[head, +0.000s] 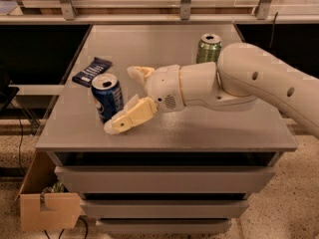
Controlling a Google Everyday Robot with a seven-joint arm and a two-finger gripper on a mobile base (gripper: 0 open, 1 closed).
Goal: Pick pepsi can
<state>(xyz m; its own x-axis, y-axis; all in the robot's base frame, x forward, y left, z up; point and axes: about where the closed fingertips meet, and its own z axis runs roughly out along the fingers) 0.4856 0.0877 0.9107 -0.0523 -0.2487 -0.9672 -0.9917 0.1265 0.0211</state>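
Observation:
The pepsi can (107, 96) stands upright on the left part of the grey table (209, 123); it is blue with a silver top and white marks. My gripper (124, 99) comes in from the right, level with the can. It is open: the near finger (128, 117) lies in front of the can at its lower right, the far finger (139, 72) is behind and to the can's right. The can sits at the mouth of the fingers, not enclosed.
A green can (209, 48) stands at the back of the table, behind my arm. A flat dark-blue packet (91, 70) lies at the back left. A cardboard box (47, 208) sits on the floor at the lower left. Drawers lie under the tabletop.

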